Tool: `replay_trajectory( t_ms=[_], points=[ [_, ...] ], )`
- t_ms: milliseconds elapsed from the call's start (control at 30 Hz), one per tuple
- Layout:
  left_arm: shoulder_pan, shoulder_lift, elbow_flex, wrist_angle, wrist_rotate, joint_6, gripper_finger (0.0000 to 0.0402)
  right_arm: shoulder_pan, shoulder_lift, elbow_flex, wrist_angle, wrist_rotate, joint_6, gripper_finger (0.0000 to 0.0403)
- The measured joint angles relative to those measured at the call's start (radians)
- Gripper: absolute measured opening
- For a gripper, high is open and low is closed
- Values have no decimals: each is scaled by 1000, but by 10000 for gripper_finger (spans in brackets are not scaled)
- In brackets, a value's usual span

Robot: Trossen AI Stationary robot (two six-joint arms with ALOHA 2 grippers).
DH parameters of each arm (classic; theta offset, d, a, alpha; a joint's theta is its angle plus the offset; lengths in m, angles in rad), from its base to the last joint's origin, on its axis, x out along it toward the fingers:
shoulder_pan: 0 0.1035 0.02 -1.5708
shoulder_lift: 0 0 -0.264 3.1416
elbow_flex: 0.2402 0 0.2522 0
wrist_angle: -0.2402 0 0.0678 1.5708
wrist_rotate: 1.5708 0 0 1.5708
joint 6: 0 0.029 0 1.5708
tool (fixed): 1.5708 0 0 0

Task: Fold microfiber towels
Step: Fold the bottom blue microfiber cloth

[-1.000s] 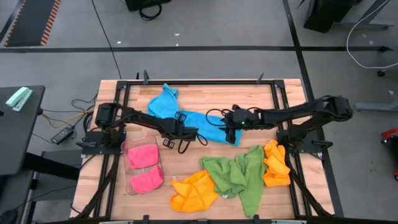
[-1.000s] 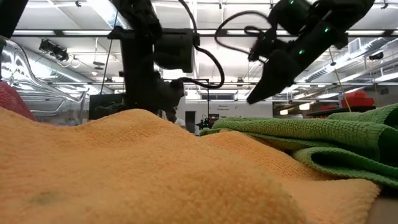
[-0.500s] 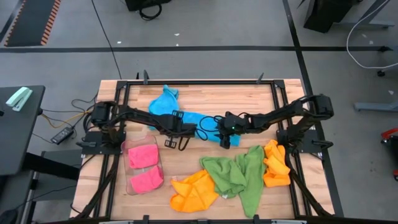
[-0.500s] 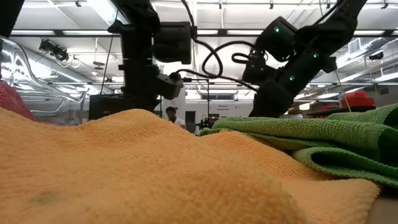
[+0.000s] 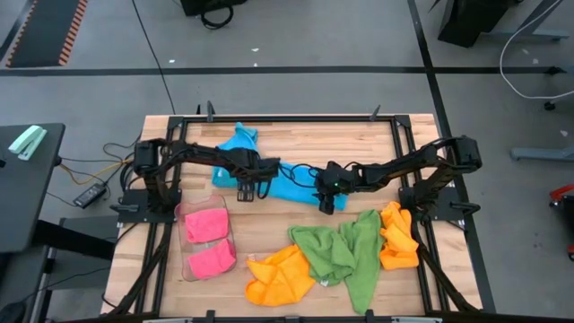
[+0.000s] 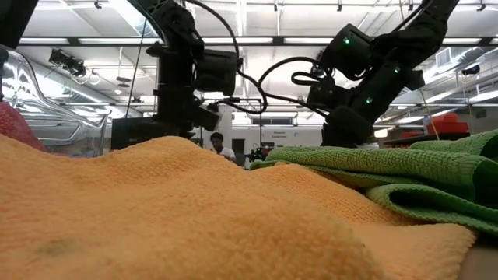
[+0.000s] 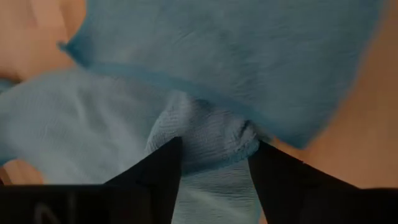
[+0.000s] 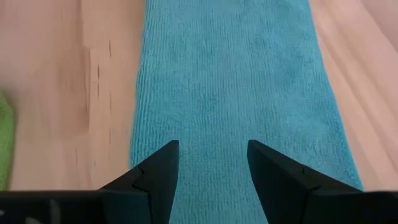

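- High view, at the left edge of the table (image 5: 269, 135): a clear plastic tray (image 5: 230, 235) holds two pink towels (image 5: 207, 240), both compact and squared, so I judge these folded and put away.
- Next, the left gripper (image 5: 249, 184) sits over the near-left part of the sky-blue towels (image 5: 235, 146). In the left wrist view its fingers (image 7: 153, 171) stand apart with a bunched ridge of blue cloth (image 7: 205, 140) between them; whether the pads are touching the cloth I cannot tell.
- Two blue towels lie in the middle of the table's far half, the left one rumpled, the other a flat strip. The strip's long axis runs diagonally, from beside the rumpled towel toward the near right.
- The right gripper (image 5: 327, 199) rests at that near-right end, jaws apart. In the right wrist view the cloth (image 8: 230, 81) runs as a flat strip straight ahead between the fingers (image 8: 157, 171), not pinched.
- Near edge, toward the right: an orange towel (image 5: 281, 274), a green towel (image 5: 345, 251) and a second orange towel (image 5: 397, 236) lie crumpled, overlapping.
- My reading: two towels done, one in hand, four untouched.
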State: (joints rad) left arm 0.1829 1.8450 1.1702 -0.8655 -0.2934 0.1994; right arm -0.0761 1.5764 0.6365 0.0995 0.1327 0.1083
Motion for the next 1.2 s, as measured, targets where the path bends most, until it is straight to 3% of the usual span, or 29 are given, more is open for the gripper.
replay_trajectory(
  t_ms=[467,767,1000,1200],
  points=[
    [101,-6,-106,55,1,32,163,-1,4,-92,40,-6,-15,200],
    [102,-15,-109,18,-4,29,130,-1,-5,-91,-65,-50,-22,200],
    [95,-89,-110,-12,-4,31,113,0,-79,-95,-204,-67,-24,200],
    [72,-161,-109,28,-6,109,122,0,-196,-102,-254,-68,-29,200]
  ],
)
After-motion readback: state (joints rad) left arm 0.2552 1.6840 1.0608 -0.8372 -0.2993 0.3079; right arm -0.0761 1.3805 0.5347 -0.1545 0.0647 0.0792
